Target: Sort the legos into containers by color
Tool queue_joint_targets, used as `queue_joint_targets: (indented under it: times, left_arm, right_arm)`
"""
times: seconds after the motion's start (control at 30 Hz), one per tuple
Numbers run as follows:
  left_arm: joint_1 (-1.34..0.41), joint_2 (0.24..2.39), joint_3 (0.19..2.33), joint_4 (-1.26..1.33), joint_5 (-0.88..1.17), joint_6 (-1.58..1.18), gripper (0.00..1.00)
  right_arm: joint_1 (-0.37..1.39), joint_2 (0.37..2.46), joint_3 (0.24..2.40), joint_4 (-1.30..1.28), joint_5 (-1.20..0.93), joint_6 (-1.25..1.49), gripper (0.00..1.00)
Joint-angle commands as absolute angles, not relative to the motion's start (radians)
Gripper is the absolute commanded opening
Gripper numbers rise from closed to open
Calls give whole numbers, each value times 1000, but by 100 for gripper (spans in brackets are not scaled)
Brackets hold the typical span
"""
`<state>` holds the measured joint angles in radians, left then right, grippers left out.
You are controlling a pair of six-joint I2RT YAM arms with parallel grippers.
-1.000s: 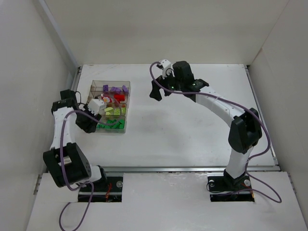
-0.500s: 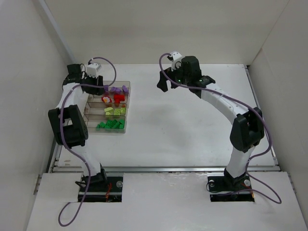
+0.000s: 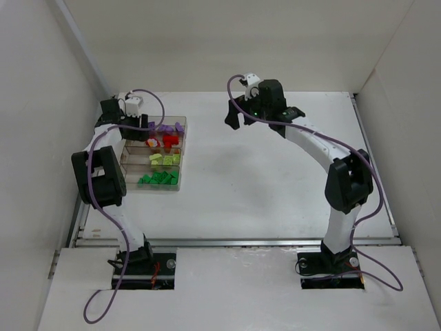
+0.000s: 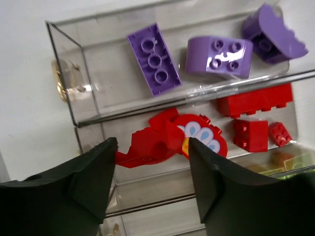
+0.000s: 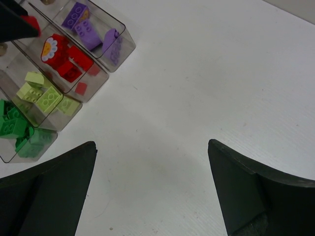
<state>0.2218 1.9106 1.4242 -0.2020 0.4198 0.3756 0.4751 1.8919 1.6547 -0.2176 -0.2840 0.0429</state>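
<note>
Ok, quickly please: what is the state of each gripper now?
Left gripper: fingers apart around a red lego; whether it grips it cannot be told.
Right gripper: open, holding nothing.

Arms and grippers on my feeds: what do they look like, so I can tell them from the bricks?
The left arm and right arm both have white links joined by black joint housings. A purple cable runs along each, and a small white camera module sits at each wrist. The left gripper and right gripper each have two broad matte black fingers. No markings are legible.
</note>
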Motion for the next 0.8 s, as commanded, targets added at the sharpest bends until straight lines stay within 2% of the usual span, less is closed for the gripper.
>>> queue_joint_targets:
  times: [0.0, 0.1, 0.17, 0.2, 0.4, 0.47, 0.53, 0.57, 0.6, 0.67, 0.77]
  left_arm:
    - [224, 1853, 1391, -143, 403, 367, 59]
    - [224, 1844, 1391, -143, 394, 345, 67]
    - [224, 1833, 1401, -143, 394, 334, 96]
    - [224, 1818, 1401, -143, 384, 334, 100]
    - [224, 1726, 1437, -133, 313, 273, 100]
    - [224, 1698, 1460, -133, 212, 235, 100]
    - [224, 1664, 1480, -144, 96, 222, 100]
    - [233, 1651, 1480, -135, -39, 198, 100]
    - [244, 1614, 1462, -123, -102, 186, 100]
    - [310, 1573, 1413, -112, -240, 147, 100]
    - [432, 1500, 1341, -100, -293, 43, 100]
  right_arm:
    - [471, 1890, 1713, -175, -278, 58, 100]
    - [471, 1890, 1723, -175, -278, 58, 100]
    - [471, 1879, 1723, -175, -268, 58, 100]
    - [471, 1868, 1712, -175, -259, 58, 100]
    - [436, 1793, 1669, -175, -195, 100, 100]
    - [414, 1743, 1649, -166, -140, 152, 100]
    - [364, 1680, 1600, -166, 35, 225, 100]
    - [341, 1654, 1579, -166, 105, 263, 100]
    - [287, 1625, 1551, -166, 247, 306, 100]
    - [217, 1515, 1450, -166, 336, 414, 100]
    - [86, 1348, 1307, -166, 464, 503, 100]
